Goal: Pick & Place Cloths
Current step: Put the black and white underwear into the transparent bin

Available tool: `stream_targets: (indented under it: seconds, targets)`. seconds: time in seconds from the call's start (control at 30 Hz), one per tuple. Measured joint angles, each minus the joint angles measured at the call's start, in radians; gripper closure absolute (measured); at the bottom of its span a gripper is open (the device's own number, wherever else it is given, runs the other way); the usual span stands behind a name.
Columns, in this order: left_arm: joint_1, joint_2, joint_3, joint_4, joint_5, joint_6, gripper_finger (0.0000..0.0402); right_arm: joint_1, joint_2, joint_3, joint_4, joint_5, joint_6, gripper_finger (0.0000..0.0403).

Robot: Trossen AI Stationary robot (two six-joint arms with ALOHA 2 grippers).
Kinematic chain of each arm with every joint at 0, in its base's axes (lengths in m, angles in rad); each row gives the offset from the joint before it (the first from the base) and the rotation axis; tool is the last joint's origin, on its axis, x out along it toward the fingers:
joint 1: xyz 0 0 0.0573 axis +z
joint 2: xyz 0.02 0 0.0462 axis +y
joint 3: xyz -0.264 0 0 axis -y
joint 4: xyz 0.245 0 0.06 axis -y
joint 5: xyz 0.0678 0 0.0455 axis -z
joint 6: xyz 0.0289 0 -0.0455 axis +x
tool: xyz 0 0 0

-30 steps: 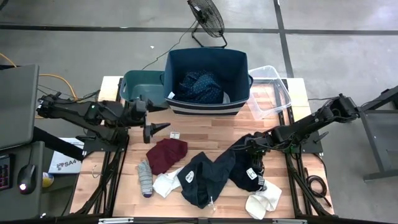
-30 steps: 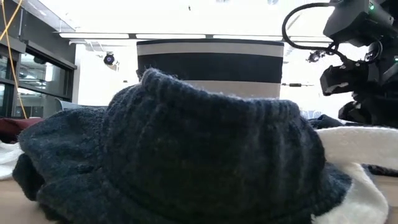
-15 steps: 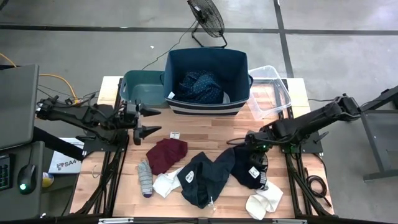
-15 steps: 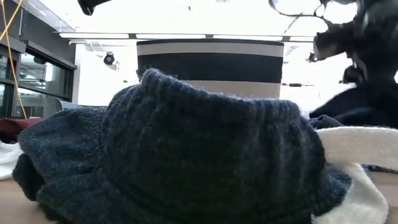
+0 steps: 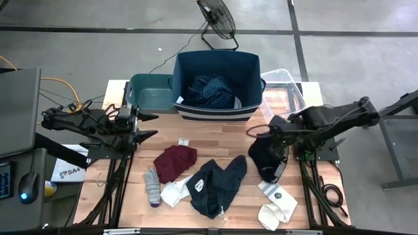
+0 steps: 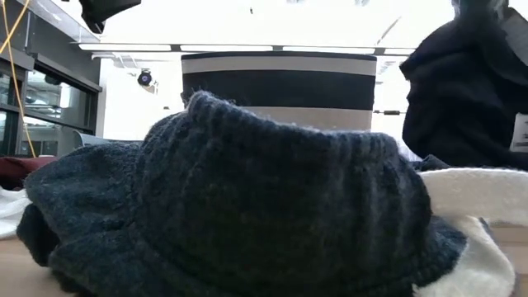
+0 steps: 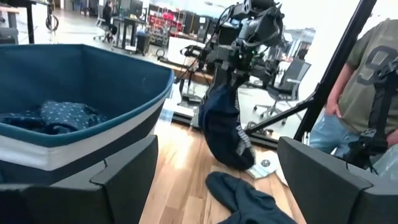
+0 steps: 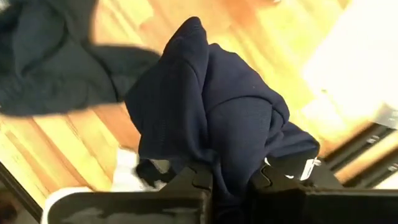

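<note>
Two arms share your worktop point(image 5: 215, 140), and the biggest thing on it is the navy bin point(image 5: 219, 83) at twelve o'clock, already holding a navy dotted cloth point(image 5: 210, 90), so it looks like the drop-off. A teal bin point(image 5: 149, 94) sits at its nine o'clock side and a clear bin point(image 5: 285, 94) at its three o'clock side.

Your right hand point(image 5: 271, 127), at three o'clock of the worktop, is clamped tight on a black cloth point(image 5: 266, 158), which dangles free so it can probably be carried to a bin. Your left hand point(image 5: 145, 126) waits at ten o'clock with its fingers spread wide and nothing in them.

Still lying toward six o'clock are another black cloth point(image 5: 215, 186), the maroon cloth point(image 5: 174, 161), white socks point(image 5: 277, 203) and a grey sock point(image 5: 151, 187).
</note>
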Motion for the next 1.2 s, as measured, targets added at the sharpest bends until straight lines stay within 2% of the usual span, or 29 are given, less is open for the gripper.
stream_targets:
  seconds: [0.1, 0.2, 0.53, 0.77, 0.93, 1.07, 1.2]
  targets:
    - [0.0, -0.029, -0.012, -0.003, 0.0, 0.008, 0.0077, 0.0, 0.0, 0.093, -0.076, 0.047, 0.043, 0.0389]
    - [0.0, -0.043, -0.016, -0.025, -0.003, 0.01, 0.0077, 0.0, -0.005, 0.176, -0.079, 0.106, 0.053, 0.0389]
    - [0.0, -0.045, -0.016, -0.067, 0.056, 0.008, 0.0077, -0.002, -0.021, 0.416, -0.079, 0.411, 0.047, 0.0389]
    - [0.0, -0.045, -0.016, -0.078, 0.065, 0.0, 0.0077, -0.079, -0.032, 0.532, -0.076, 0.685, -0.104, 0.0389]
    - [0.0, -0.045, -0.016, -0.077, 0.065, 0.0, 0.0077, -0.165, -0.042, 0.566, -0.075, 0.859, -0.188, 0.0389]
    - [0.0, -0.045, -0.016, -0.074, 0.065, 0.0, 0.0077, -0.261, -0.053, 0.566, -0.078, 0.903, -0.243, 0.0389]
    - [0.0, -0.045, -0.016, -0.074, 0.065, 0.0, 0.0077, -0.382, -0.061, 0.566, -0.079, 0.863, -0.32, 0.0389]
